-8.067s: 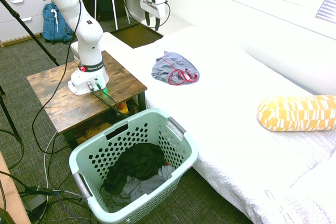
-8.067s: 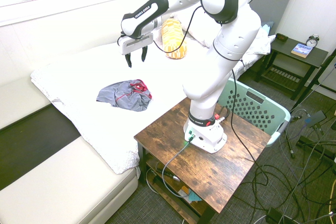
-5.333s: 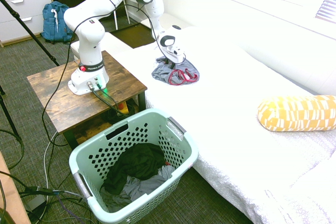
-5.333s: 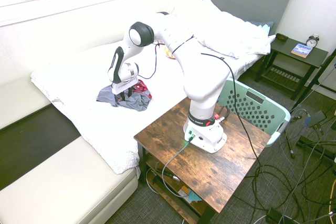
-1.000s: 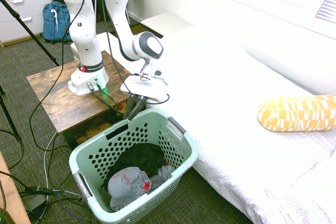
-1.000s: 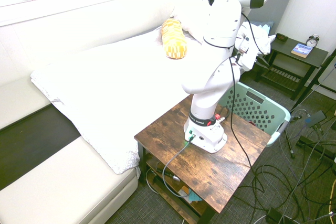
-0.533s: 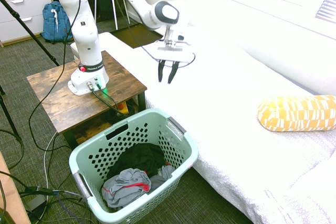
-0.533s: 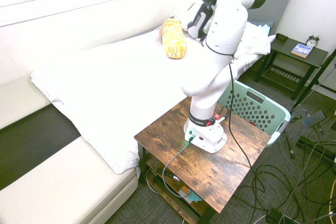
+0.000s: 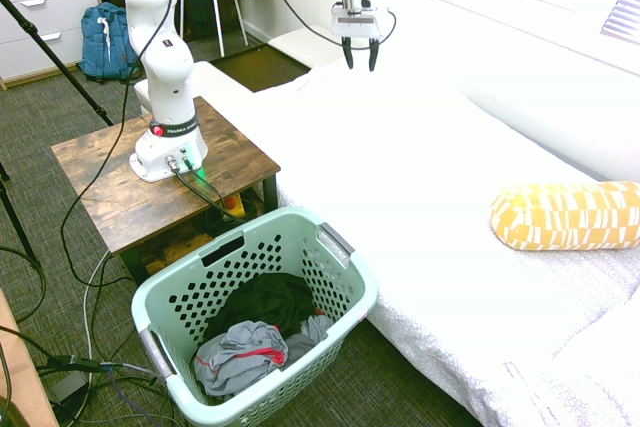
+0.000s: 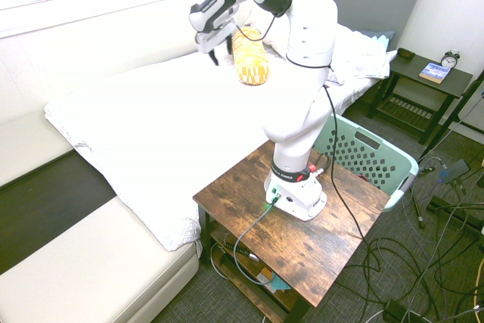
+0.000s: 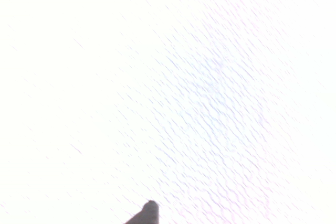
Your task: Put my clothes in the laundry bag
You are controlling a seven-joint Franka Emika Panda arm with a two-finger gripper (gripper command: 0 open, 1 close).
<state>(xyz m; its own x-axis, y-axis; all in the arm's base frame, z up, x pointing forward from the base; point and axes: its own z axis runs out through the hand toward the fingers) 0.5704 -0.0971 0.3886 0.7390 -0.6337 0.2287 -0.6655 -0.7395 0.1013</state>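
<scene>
- First exterior view: you are seeing the gripper [image 9: 360, 56] hanging over the far end of the white bed [image 9: 440, 187], fingers spread apart and carrying nothing. The clothes [image 9: 238, 357], grey with red trim, are lying inside the laundry bag [image 9: 340, 292] on the near floor, beside a black garment [image 9: 265, 305].
- Second exterior view: the gripper [image 10: 209, 54] is pointing down above the bed, just left of the yellow pillow [image 10: 251, 55]; the laundry bag [image 10: 370, 158] is sitting right of the wooden table [image 10: 302, 240].
- Wrist view: you are getting only washed-out white bedding [image 11: 210, 103].
</scene>
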